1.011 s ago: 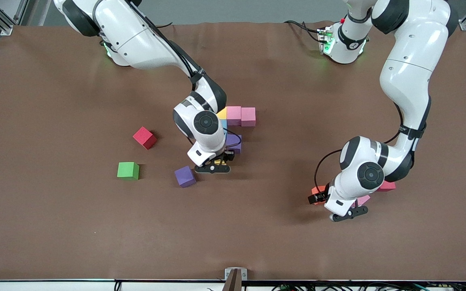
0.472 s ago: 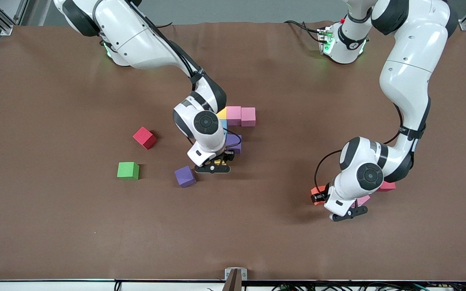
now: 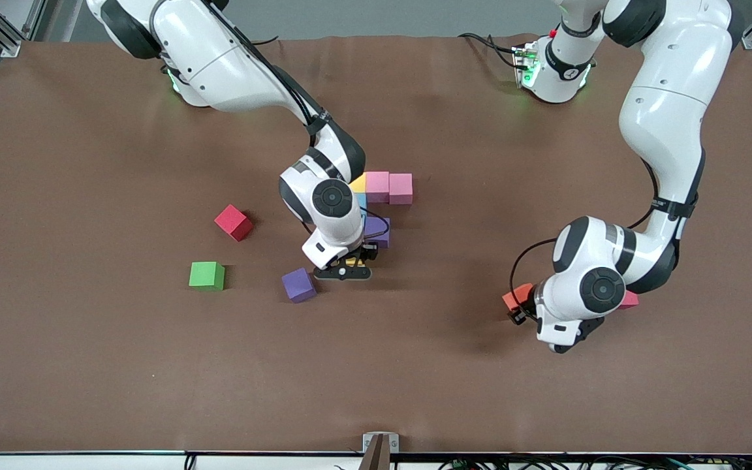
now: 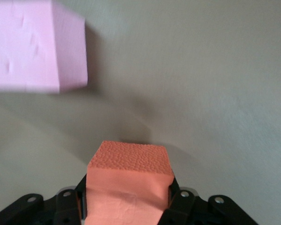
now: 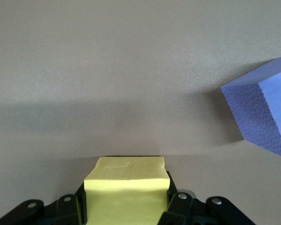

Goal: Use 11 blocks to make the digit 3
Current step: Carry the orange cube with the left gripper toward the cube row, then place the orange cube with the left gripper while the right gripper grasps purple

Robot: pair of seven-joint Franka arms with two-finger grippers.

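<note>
My left gripper point(image 4: 129, 204) is shut on an orange block point(image 4: 129, 176) just above the mat, with a pink block point(image 4: 35, 44) lying a little way off. From the front, the held block shows at that hand's fingers; a pink-red one point(image 3: 627, 300) peeks out beside the wrist. My right gripper point(image 5: 126, 206) is shut on a yellow block point(image 5: 126, 187) low over the mat point(image 3: 343, 269), beside the figure's purple block point(image 3: 379, 232). The figure also has yellow point(image 3: 358, 183), two pink point(image 3: 389, 187) and light blue point(image 3: 361, 199) blocks.
A loose purple block point(image 3: 299, 284) lies right beside the right gripper, nearer the front camera than the figure. A red block point(image 3: 233, 222) and a green cube point(image 3: 206, 275) sit toward the right arm's end of the table.
My left gripper has shut on the orange block, and the hand has turned and risen a little, now covering the pink block. The right arm has not moved.
</note>
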